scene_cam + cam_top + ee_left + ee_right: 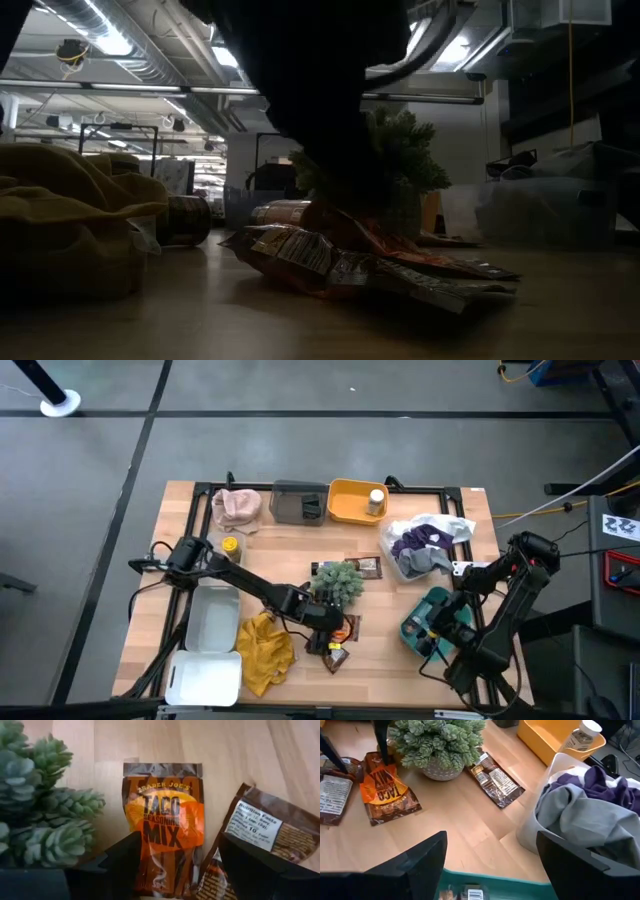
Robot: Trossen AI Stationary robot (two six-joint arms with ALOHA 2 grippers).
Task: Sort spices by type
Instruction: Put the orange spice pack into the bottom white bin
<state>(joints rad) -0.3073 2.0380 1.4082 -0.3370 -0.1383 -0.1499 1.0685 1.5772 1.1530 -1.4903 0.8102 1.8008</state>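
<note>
- High view: the left pincer (325, 632) is out over the middle of the bench (300, 550), hovering on the small heap of seasoning packets (340, 645) just near-side of the potted plant (340, 580). Another dark packet (362, 567) lies to the right of the plant, a yellow-lidded jar (231, 546) sits far-left, and a white-capped jar (376, 500) is in the yellow bin (345, 503) at the far edge. The right pincer (445, 622) waits over the teal box (425, 618) at the near right.
- Low view: mostly dark arm, but the packets (370, 265) lie flat on the bench, so nothing's lifted yet.
- Left wrist view: the fingers (122, 857) are spread wide and empty, straddling the taco mix packet (164, 825), with a second packet (265, 832) beside it. Looks like the reach-and-grab step for one packet. Next it needs to drop and pinch only the taco one.
- Right wrist view: the right fingers (420, 862) are wide open too, holding nothing, well apart from the taco packet (385, 790).
</note>
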